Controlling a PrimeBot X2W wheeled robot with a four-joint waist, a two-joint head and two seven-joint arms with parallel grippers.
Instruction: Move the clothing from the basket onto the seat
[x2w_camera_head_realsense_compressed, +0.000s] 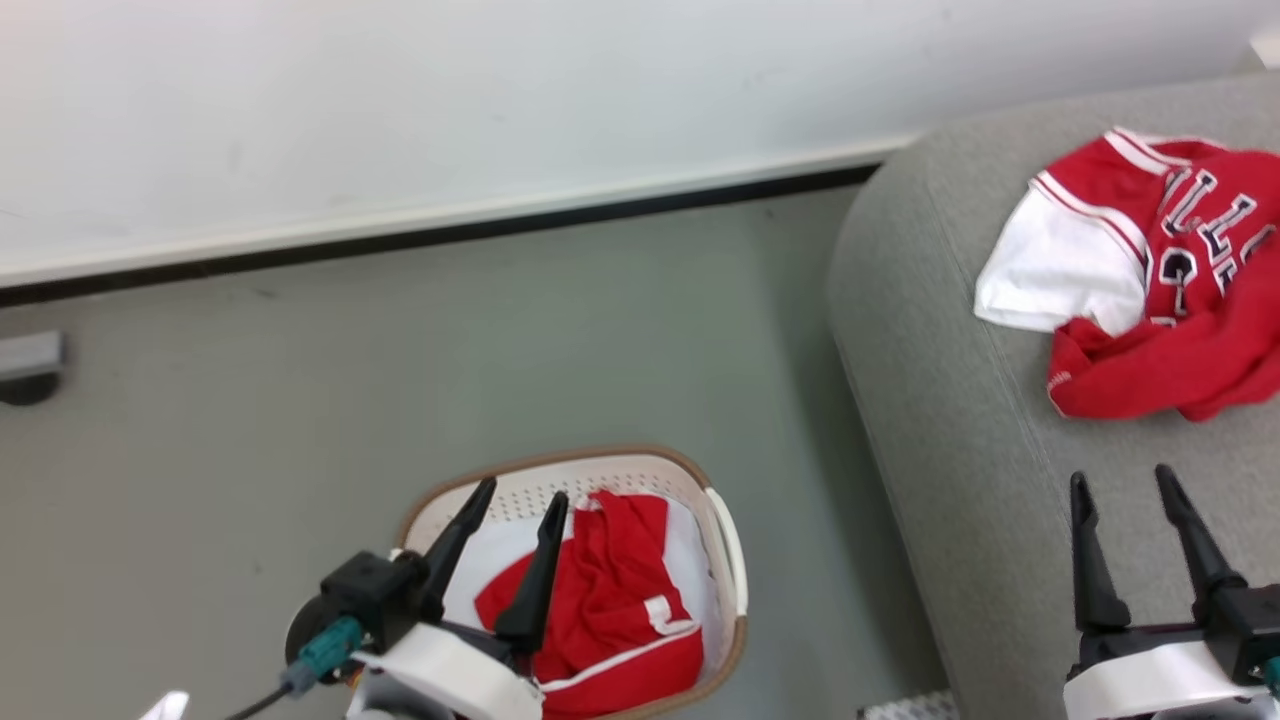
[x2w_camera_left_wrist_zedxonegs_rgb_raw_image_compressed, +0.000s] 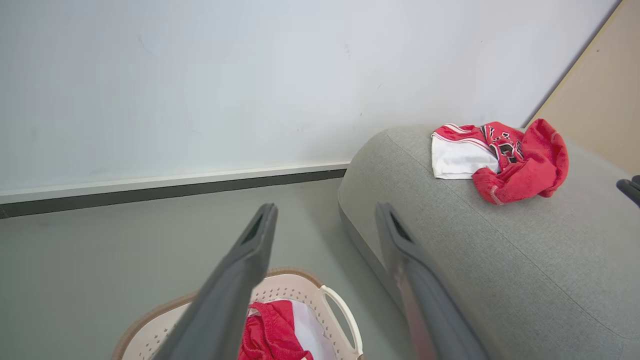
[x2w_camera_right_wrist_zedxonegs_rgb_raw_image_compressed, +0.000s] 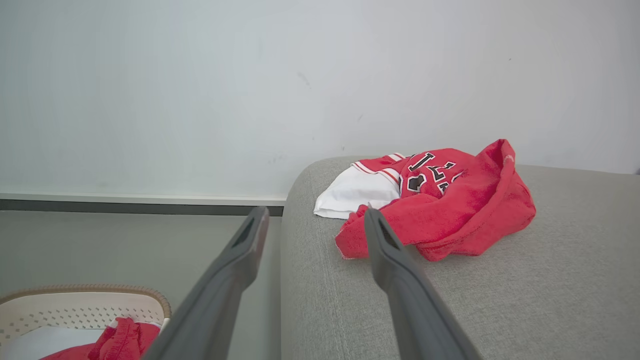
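L hand (x2w_camera_head_realsense_compressed: 526, 489) & R hand (x2w_camera_head_realsense_compressed: 1121, 474) both open, empty; jersey (x2w_camera_head_realsense_compressed: 1180, 290) near seat (x2w_camera_head_realsense_compressed: 950, 400) far edge, red clothing (x2w_camera_head_realsense_compressed: 610, 590) in basket (x2w_camera_head_realsense_compressed: 560, 457) on floor (x2w_camera_head_realsense_compressed: 300, 380), so I'd drop L hand straight in & pinch a thick fold mid-pile.

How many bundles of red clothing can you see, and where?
2. One jersey bundle lies on the grey seat; one red garment with white trim sits in the basket. More may be hidden beneath it.

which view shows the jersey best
The right wrist view: the jersey lies close and fully in frame, with its lettering plain. The head view cuts it off at the right edge; the left wrist view shows it small and far.
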